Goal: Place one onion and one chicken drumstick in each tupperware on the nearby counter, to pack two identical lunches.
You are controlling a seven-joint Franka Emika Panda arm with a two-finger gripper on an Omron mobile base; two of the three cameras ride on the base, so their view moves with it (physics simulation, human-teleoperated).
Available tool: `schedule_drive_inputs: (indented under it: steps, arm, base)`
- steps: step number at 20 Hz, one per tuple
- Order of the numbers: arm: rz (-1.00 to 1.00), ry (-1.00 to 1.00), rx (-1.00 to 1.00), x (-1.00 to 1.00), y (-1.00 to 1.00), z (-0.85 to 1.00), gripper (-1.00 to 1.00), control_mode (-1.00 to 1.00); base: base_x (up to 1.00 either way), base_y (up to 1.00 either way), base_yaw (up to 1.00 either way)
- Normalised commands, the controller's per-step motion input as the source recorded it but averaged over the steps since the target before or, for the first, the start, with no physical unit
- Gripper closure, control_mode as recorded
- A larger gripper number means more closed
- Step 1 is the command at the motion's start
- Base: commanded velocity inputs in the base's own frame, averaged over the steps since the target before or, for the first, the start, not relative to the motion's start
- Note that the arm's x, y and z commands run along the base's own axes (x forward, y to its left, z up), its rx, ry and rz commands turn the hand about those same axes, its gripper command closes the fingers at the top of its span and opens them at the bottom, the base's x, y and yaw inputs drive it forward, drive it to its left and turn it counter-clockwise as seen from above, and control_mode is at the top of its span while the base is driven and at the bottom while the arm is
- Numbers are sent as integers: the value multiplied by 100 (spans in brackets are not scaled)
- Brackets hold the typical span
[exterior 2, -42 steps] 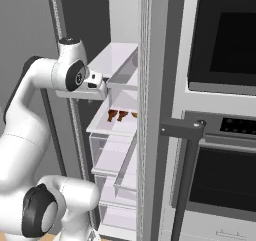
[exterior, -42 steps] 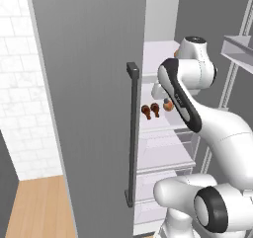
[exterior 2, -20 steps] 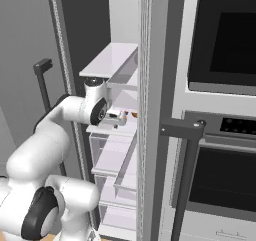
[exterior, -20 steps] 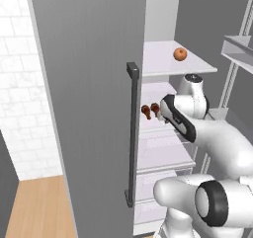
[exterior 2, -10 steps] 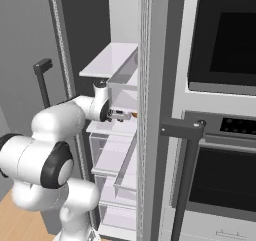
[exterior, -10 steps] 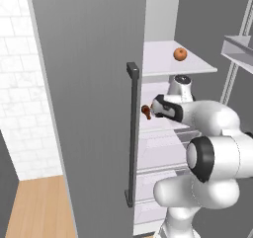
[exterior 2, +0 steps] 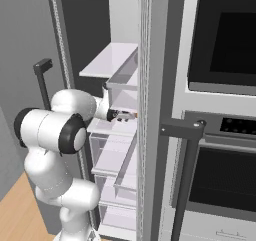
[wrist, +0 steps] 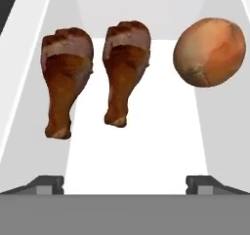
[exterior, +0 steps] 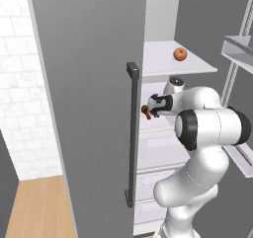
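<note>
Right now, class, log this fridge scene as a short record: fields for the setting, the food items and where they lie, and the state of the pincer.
setting: open fridge with white shelves
fridge door: swung open, dark handle
arm: reaches into the middle shelf
pincer: open, holding nothing, tips apart
chicken drumsticks: two, left one and right one, side by side on the shelf in front of the pincer, bone ends toward the camera
onion on middle shelf: lies beside the right drumstick
onion on upper shelf: lies alone
</note>
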Motion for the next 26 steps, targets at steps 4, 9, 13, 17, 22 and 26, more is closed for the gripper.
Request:
schedule_drive_inputs:
  steps: [4,9,13,17,22,26]
  arm:
    - [1,0,0,42,-4,-32,-100,-100]
    - [0,0,0,44,-16,-27,-100,-100]
    - [0,0,0,24,-27,-22,-100,-100]
    - [0,0,0,10,-56,-8,-100,-100]
    - [8,-1,1,-1,-16,0,-100,-100]
    - [11,-2,0,3,29,0,-100,-100]
  base:
    - [0,0,0]
    - [0,0,0]
    - [0,0,0]
    - [0,0,0]
    - [0,0,0]
    - [0,0,0]
